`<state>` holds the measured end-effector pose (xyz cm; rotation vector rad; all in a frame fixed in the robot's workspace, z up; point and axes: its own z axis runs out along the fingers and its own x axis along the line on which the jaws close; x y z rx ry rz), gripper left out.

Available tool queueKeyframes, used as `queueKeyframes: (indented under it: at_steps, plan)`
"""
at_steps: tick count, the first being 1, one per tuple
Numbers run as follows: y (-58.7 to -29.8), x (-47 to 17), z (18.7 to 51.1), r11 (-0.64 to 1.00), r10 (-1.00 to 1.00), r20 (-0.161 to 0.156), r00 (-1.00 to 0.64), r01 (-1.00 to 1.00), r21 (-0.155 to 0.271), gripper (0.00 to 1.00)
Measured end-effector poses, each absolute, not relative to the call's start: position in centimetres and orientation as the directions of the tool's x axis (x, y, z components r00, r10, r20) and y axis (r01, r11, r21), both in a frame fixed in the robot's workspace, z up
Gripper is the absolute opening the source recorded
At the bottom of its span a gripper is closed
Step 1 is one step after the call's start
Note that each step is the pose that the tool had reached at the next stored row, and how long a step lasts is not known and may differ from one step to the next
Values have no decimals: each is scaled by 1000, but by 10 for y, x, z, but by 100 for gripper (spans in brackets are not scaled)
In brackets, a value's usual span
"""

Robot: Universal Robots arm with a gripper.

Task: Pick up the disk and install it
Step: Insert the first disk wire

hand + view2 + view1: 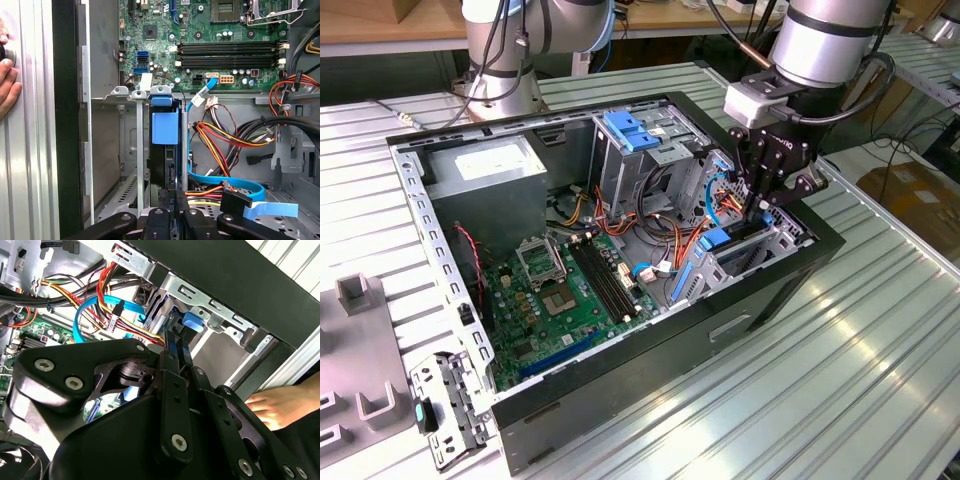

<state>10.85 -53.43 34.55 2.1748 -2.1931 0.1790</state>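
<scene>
In the exterior view the disk stands mostly sunk in the drive cage, with its blue carrier end and black top edge visible. The gripper hides the cage's far end, and the arm is cut off by the top edge. In the first wrist view a person's hand is cropped. In the second wrist view that hand is blurred and partly behind the gripper's links.

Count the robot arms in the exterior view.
2. One silver robot arm carries the gripper over the open black computer case, at the exterior view's right. A second silver robot arm stands behind the case, at the exterior view's left. More may be hidden.
</scene>
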Motion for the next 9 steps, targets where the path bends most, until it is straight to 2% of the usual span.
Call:
queueKeyframes:
  at_steps: [9]
  plan:
    - [-534, 109, 346, 6, -993, 115, -11, -999, -48, 17]
